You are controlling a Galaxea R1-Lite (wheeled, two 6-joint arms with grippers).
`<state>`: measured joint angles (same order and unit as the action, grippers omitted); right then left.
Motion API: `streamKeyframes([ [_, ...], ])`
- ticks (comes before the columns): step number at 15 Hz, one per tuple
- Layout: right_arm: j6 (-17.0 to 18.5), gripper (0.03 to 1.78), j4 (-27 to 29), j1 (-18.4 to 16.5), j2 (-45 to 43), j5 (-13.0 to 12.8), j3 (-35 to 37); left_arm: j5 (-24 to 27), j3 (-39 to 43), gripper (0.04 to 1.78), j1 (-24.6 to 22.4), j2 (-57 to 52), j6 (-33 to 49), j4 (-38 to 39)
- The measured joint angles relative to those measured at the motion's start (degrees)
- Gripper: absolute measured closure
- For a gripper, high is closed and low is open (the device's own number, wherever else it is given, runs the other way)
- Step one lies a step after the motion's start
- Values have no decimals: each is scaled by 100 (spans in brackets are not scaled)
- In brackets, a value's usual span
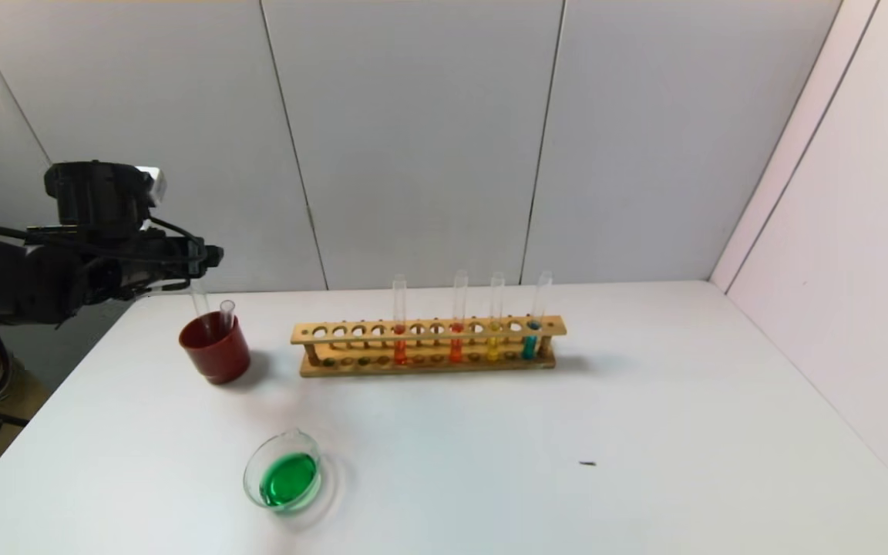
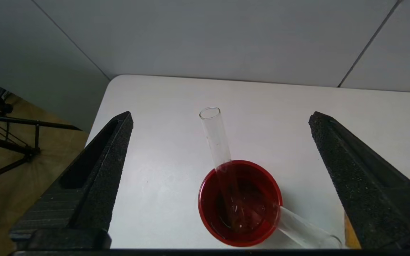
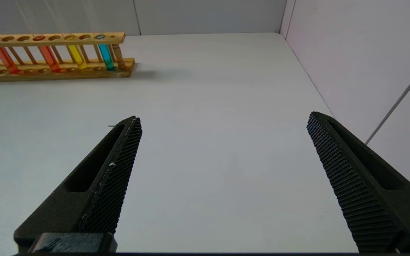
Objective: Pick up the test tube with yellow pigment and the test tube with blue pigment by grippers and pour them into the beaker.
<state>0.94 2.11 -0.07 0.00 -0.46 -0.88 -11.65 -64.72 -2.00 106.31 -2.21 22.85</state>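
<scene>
Left gripper (image 2: 219, 185) up above the dark-red cup (image 1: 214, 347) near the far-left corner of the counter (image 1: 644, 432), fingers (image 2: 94, 177) spread wide, nothing between them. Inside the cup 2 empty clear tubes (image 2: 216, 142), leaning on the rim, mouths up. Beaker (image 1: 284, 472) near the front edge, left of centre, holding green liquid, well apart from cup and rack. Wooden rack (image 1: 428, 343) along the far side, approx. centre, with 4 upright tubes: 2 orange-red, then amber-yellow tube (image 1: 493, 324), then teal tube (image 1: 534, 324) at the rack's right end. Right gripper (image 3: 222, 185) over bare counter toward the right edge, fingers also spread wide, holding nothing; not seen in head view.
</scene>
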Motion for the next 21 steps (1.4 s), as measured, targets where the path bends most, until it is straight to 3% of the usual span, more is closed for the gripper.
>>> streamKeyframes([
  [5,2,11,0,-2,0,-2,0,-16,753,7,74,-1575,-212,-206],
  [10,2,11,0,-2,0,0,0,-55,1818,7,82,-3821,-243,-844],
  [21,2,11,0,-2,0,0,0,2,3035,7,96,-9482,-247,-5004],
])
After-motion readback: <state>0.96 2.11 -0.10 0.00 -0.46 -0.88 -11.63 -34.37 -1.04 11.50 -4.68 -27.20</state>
